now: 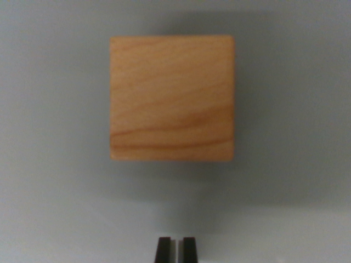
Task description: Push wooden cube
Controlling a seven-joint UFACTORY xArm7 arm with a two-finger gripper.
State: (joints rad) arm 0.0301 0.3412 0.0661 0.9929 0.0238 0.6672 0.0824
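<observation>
A light wooden cube point(171, 98) with visible grain fills the middle of the wrist view, resting on a pale grey surface point(49, 208). Its face looks square and blurred at the edges. At the bottom edge of the view, my gripper point(175, 249) shows two dark fingertips point(163, 250) standing close together with only a thin slit between them and nothing held. The fingertips sit below the cube in the picture, apart from it, with a strip of bare surface between them.
Plain grey surface surrounds the cube on all sides. A soft shadow lies along the cube's upper and lower edges.
</observation>
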